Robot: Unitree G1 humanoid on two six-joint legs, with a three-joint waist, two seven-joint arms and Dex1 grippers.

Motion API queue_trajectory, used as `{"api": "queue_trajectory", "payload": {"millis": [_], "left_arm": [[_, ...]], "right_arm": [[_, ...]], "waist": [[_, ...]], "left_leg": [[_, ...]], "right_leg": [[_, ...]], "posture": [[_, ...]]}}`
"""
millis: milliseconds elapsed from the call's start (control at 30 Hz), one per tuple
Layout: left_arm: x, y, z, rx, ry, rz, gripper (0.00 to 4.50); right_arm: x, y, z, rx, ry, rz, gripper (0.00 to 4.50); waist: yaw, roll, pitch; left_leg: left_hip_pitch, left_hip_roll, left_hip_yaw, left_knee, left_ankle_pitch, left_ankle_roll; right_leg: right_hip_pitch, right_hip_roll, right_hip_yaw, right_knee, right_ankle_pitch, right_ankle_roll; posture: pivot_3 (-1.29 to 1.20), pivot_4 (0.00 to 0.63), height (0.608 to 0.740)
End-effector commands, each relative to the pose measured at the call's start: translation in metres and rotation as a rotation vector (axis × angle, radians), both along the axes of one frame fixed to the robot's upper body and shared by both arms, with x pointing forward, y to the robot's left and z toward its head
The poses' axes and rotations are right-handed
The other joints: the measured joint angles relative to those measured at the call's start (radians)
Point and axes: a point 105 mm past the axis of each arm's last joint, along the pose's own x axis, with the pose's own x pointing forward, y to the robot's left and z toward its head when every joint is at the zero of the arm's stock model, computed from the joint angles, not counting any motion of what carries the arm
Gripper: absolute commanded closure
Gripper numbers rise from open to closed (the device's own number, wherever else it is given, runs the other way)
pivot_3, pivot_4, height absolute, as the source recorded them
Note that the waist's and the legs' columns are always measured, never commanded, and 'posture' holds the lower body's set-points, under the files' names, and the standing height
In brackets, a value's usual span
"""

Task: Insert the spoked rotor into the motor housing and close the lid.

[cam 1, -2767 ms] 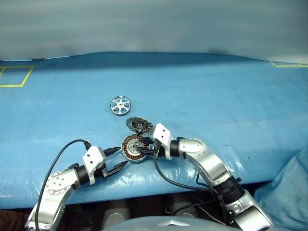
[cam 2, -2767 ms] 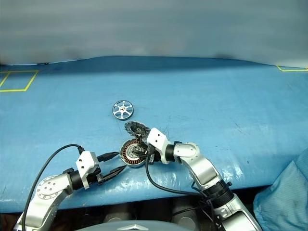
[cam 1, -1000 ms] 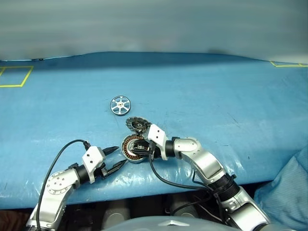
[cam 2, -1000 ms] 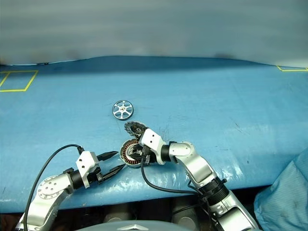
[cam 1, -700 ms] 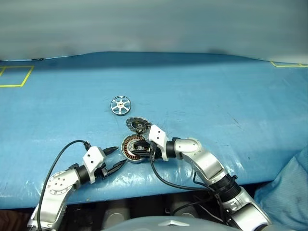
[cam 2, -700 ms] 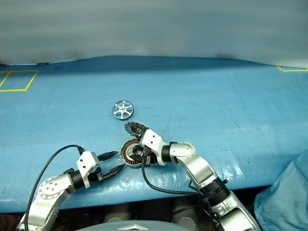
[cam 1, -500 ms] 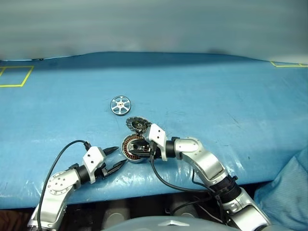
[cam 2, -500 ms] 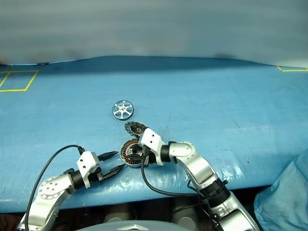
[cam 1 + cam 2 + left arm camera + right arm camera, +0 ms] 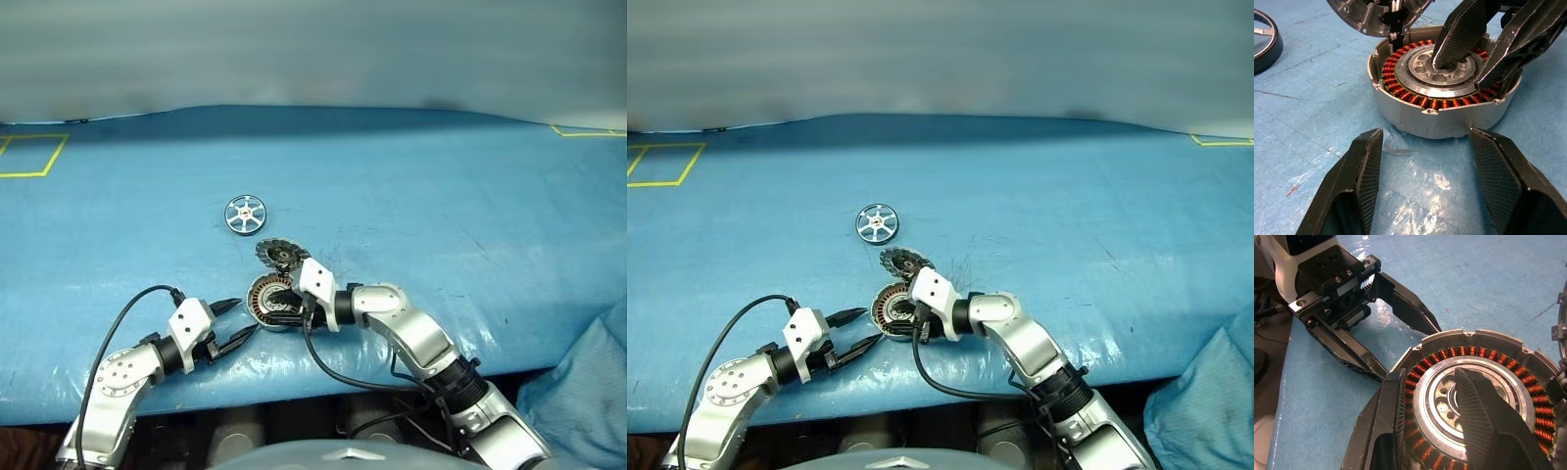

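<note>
The motor housing (image 9: 266, 300), a silver cup with copper windings, sits near the table's front edge. My right gripper (image 9: 284, 302) reaches into it from the right. One finger is in the centre hole (image 9: 1484, 401) and the other lies over the windings at the rim (image 9: 1393, 396), pinching nothing. The lid (image 9: 282, 257) leans tilted just behind the housing. The spoked rotor (image 9: 245, 213) lies flat farther back, alone. My left gripper (image 9: 245, 318) stands open just left of and in front of the housing (image 9: 1440, 93), touching nothing.
A blue sheet covers the table (image 9: 411, 196). A yellow taped square (image 9: 29, 155) marks the far left and a yellow corner (image 9: 588, 130) the far right. Blue fabric (image 9: 588, 392) hangs at the lower right. The table's front edge runs close in front of both grippers.
Since the earliest frames my right wrist has slid a little left, deeper over the housing. The left gripper, rotor, lid and housing have stayed where they were.
</note>
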Motion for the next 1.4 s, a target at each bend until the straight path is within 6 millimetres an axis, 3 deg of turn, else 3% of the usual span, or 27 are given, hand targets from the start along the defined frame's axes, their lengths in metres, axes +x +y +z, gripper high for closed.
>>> {"api": "queue_trajectory", "payload": {"millis": [33, 533, 900, 1167, 1400], "left_arm": [[0.001, -0.001, 0.003, -0.005, -0.025, -0.003, 1.54], [0.0, -0.001, 0.002, -0.004, -0.022, -0.003, 1.54], [0.0, -0.003, 0.002, -0.008, -0.018, -0.004, 1.54], [0.0, -0.003, 0.001, -0.009, -0.017, -0.005, 1.54], [0.001, -0.003, 0.0, -0.011, -0.016, -0.005, 1.54]], "right_arm": [[0.0, 0.0, -0.001, -0.019, 0.006, 0.003, 2.85], [0.003, -0.005, -0.006, -0.124, -0.024, -0.036, 2.85], [0.001, -0.009, -0.011, -0.137, 0.047, -0.076, 2.85], [0.001, -0.004, 0.017, -0.003, 0.035, -0.07, 2.85], [0.006, -0.004, 0.024, 0.006, 0.002, -0.092, 2.85]], "waist": [[0.0, 0.0, 0.0], [0.0, 0.0, 0.0], [0.0, 0.0, -0.001], [0.0, 0.0, 0.0], [0.0, 0.0, 0.0]], "left_leg": [[0.0, 0.0, 0.0, 0.0, 0.0, 0.0], [0.0, 0.0, 0.0, 0.0, 0.0, 0.0], [0.001, 0.0, 0.0, 0.0, 0.0, 0.0], [0.0, 0.0, 0.0, 0.0, 0.0, 0.0], [-0.002, 0.0, 0.0, 0.0, 0.0, 0.0]], "right_leg": [[0.0, 0.0, 0.0, 0.0, 0.0, 0.0], [0.0, 0.0, 0.0, 0.0, 0.0, 0.0], [0.0, 0.0, 0.0, 0.0, 0.0, 0.0], [0.0, -0.001, 0.0, 0.0, 0.0, 0.0], [-0.002, -0.001, -0.001, 0.0, 0.0, 0.0]], "posture": [[0.0, 0.15, 0.74], [0.0, 0.15, 0.74], [0.0, 0.15, 0.74], [0.0, 0.15, 0.74], [0.0, 0.15, 0.74]]}}
